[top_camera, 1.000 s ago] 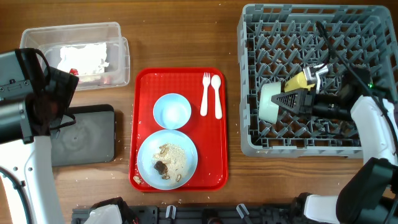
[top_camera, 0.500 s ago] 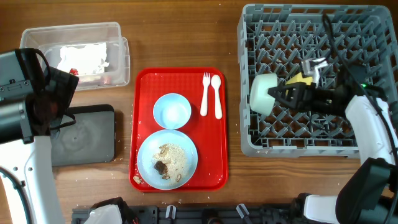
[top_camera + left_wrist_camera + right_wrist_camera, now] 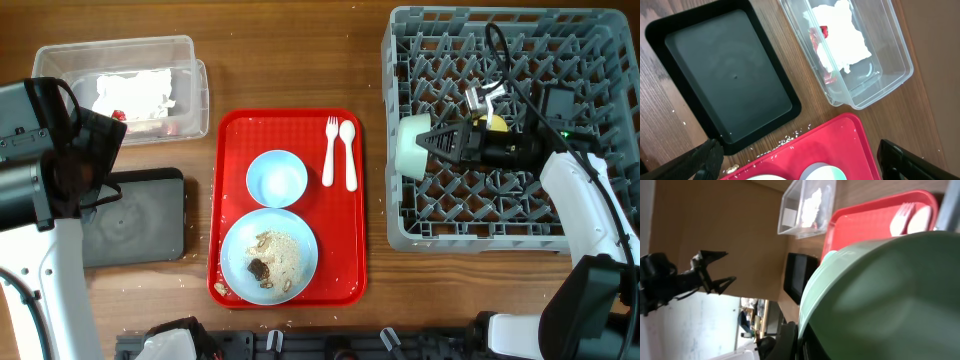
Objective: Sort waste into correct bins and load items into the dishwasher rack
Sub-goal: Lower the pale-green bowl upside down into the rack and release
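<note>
My right gripper (image 3: 432,142) is shut on the rim of the mint green bowl (image 3: 407,146), held on edge over the left side of the grey dishwasher rack (image 3: 500,228). That bowl (image 3: 880,290) fills the lower right of the right wrist view. A yellow cup (image 3: 493,122) lies in the rack behind the gripper. On the red tray sit a light blue bowl (image 3: 276,179), a blue plate (image 3: 303,262) with rice crumbs (image 3: 272,248) and a brown scrap (image 3: 258,268), a white fork (image 3: 330,152) and a spoon (image 3: 349,152). My left gripper (image 3: 800,161) hangs open, with nothing between its fingers, above the black bin (image 3: 725,85) and the tray corner.
The clear tub (image 3: 60,62) at the back left holds the crumpled white wrapper (image 3: 135,92). The black tray (image 3: 140,222) lies in front of it, with rice grains scattered beside it. The red tray (image 3: 352,250) lies between the bins and the rack.
My right gripper has carried the mint bowl left and slightly back across the rack, to its left wall. The left arm has not moved.
</note>
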